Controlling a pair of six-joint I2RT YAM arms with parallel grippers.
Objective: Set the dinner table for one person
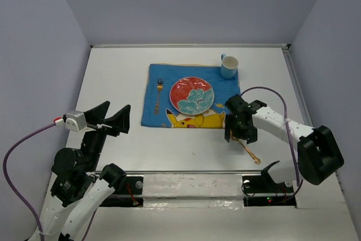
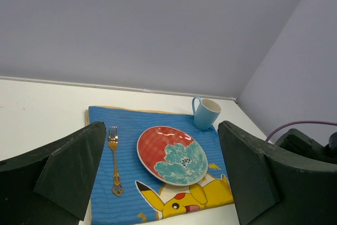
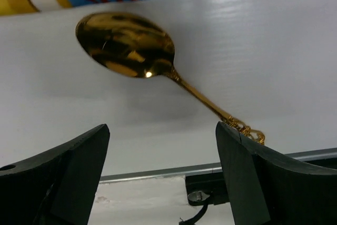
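The white dinner table carries a blue cartoon-print cloth. On the cloth lie a red and teal plate, a gold fork to its left, and a light blue mug at the far right corner. A gold spoon lies on the bare table by the cloth's near right corner. My right gripper is open just above the spoon, touching nothing. My left gripper is open and empty, raised left of the cloth, facing the plate, fork and mug.
Lavender-grey walls border the table on three sides. A metal rail runs along the near edge by the arm bases. The right arm's purple cable loops over the table's right side. The right arm shows at the left wrist view's right edge.
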